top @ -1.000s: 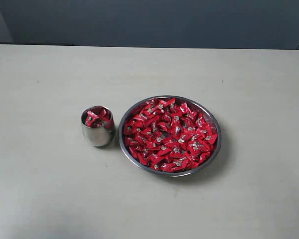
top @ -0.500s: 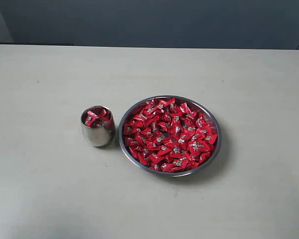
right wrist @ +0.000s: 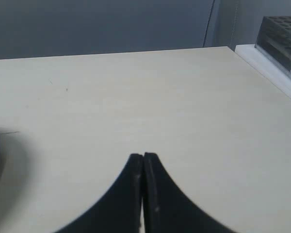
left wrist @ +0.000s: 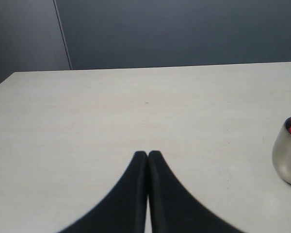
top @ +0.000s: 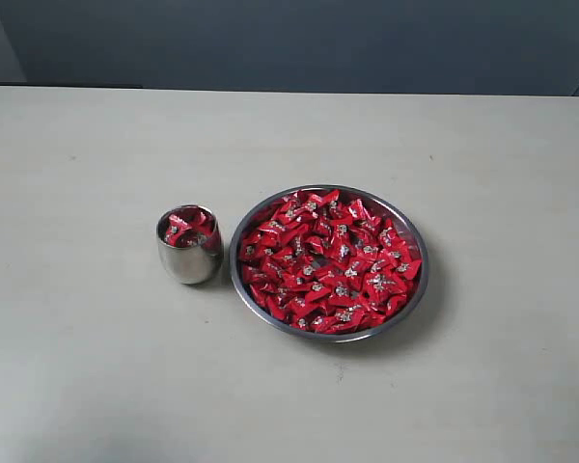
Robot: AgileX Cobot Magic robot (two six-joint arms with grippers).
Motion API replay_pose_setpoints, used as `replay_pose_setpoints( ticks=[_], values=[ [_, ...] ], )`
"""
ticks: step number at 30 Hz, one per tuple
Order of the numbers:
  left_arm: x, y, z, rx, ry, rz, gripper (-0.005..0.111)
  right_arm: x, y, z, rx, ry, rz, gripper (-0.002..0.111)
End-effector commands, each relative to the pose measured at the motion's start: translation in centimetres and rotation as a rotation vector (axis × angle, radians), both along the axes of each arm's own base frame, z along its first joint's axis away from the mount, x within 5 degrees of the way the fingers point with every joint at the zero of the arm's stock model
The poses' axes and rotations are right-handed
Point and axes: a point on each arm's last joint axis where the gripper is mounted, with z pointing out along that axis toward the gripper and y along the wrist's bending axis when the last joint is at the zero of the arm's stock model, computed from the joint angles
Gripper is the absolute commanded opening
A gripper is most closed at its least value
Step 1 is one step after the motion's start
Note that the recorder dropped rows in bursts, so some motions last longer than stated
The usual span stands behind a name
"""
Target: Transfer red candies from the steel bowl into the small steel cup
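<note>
Your bench (top: 96, 386) is the largest thing in the scene, pale and plain, with two steel vessels near its middle. In the exterior view the steel bowl (top: 330, 339) is the right one of the pair, wide and shallow. The red candies (top: 328, 260) crowd it almost from rim to rim. Just beside it on the left, with a narrow gap between them, the small steel cup (top: 189, 262) stands upright. A few red wrappers already show at its mouth.

Over the last second nothing on the bench has shifted. Bowl, cup and heap lie exactly as they did, and neither arm enters the exterior view. Read that as a pause rather than progress. The cup looks close to its brim while the bowl is crowded, so I judge you are either between transfers or near the cup's limit.

Your left claw (left wrist: 148, 154) is closed tip against tip with nothing between the jaws. It is over bare bench, and the cup sits at the edge of its camera's picture. Your right claw (right wrist: 143, 156) is likewise pressed together and empty over bare bench. Only a sliver of the bowl's rim shows in its view, and a dark gridded rack (right wrist: 281, 29) sits beyond the bench edge.

To carry on, you would need to open one claw over the heap. The glossy wrappers look slippery, so expect a pinch to catch more than one candy, or none.
</note>
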Motion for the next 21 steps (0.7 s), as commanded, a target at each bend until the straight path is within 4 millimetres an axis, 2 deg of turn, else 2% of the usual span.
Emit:
replay_pose_setpoints(
  ticks=[1,21],
  values=[
    [-0.01,-0.01,-0.09,-0.001,-0.003,-0.001,0.000,-0.03,-0.03,-0.05,0.002,0.000,-0.005,0.000],
    [-0.01,-0.01,-0.09,-0.001,-0.003,-0.001,0.000,-0.03,0.09,-0.06,0.051,0.000,-0.006,0.000]
  ],
)
